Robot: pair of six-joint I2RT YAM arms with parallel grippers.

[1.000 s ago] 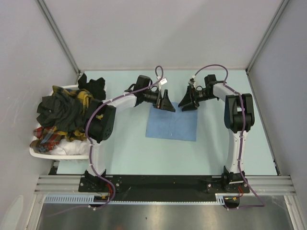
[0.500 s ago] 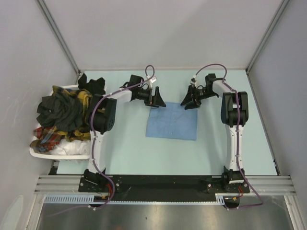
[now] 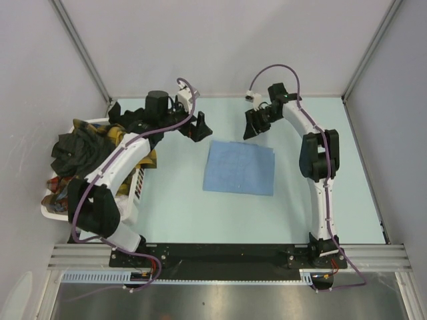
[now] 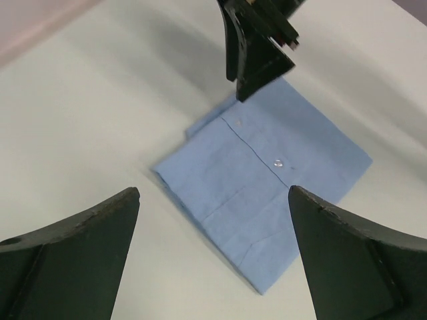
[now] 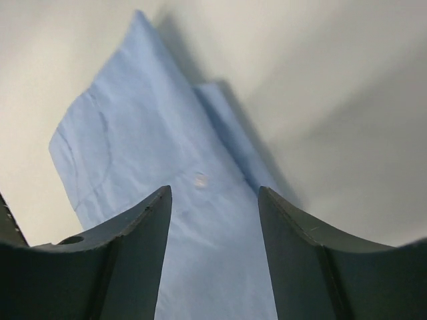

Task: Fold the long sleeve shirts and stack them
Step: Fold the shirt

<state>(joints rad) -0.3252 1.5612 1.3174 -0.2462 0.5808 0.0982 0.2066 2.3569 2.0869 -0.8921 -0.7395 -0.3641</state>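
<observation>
From above, the light blue shirt [image 3: 239, 167] lies folded into a neat rectangle at the middle of the table [image 3: 173, 200]. The left gripper [image 3: 194, 127] hangs off its far left corner and the right gripper [image 3: 254, 124] off the middle of its far edge. Neither touches it. At the left, a white slatted basket [image 3: 59, 215] holds a heap in which a dark green-black shirt [image 3: 73, 150], a yellow-black plaid shirt [image 3: 117, 136] and a red plaid shirt [image 3: 63, 190] can be made out.

In the left wrist view, the fingers stand wide apart with nothing between them. The folded shirt lies below with one button [image 4: 277, 162] showing plainly.

In the right wrist view, the jaws stand apart, narrower than the left's, and hold nothing. The shirt lies flat beneath them.

This fold looks finished, so the step in hand is probably fetching the next shirt. Both grippers should stay clear of the blue shirt so it is not dragged. The next shirt is best taken from the top of the heap by its collar or shoulder, one layer only.

Count: one folded shirt, at least three in the basket (the exact number cannot be told), one basket, two grippers.
</observation>
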